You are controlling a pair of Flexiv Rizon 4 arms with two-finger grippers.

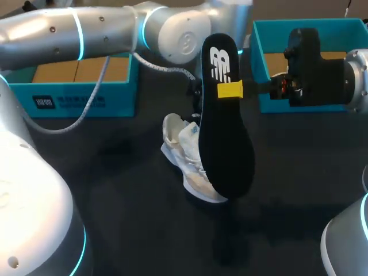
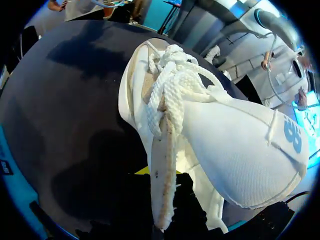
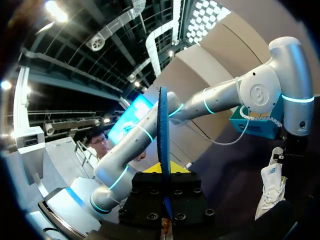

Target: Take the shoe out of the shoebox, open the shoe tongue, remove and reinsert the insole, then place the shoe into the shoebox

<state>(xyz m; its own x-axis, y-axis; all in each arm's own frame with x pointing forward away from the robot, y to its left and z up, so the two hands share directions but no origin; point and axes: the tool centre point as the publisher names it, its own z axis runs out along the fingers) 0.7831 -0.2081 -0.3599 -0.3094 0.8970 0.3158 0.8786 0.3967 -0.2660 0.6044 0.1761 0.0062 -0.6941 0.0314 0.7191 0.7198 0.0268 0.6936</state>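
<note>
A: Quick, biggest first.
B: Black table. The left arm comes in from the upper left of the frame, the right arm from the right edge. Teal shoebox halves sit at the back, one upper left and one upper right. Neither has a shoe in it.

A: Task things?
B: The black insole is held up in the centre of the frame, flat face to the head camera. The white shoe is just behind it, tilted heel-up. I can't tell if its toe touches the table.

A: Grippers?
B: The right gripper is pinching the insole near its upper end. The left gripper looks clamped on the shoe's collar edge, which runs down between its fingers.

A: Step?
B: I'd say the insole is out and reinsertion is next. That calls for tipping the insole toe-first, lining it up with the shoe's mouth and sliding it in while the left arm holds the shoe steady.

A: View differences?
B: The head view hides the left gripper behind the insole. The left wrist view shows the bunched laces ahead of that gripper, but no insole. The right wrist view sees the insole only edge-on between its own tips, and the shoe hanging under the left arm.
</note>
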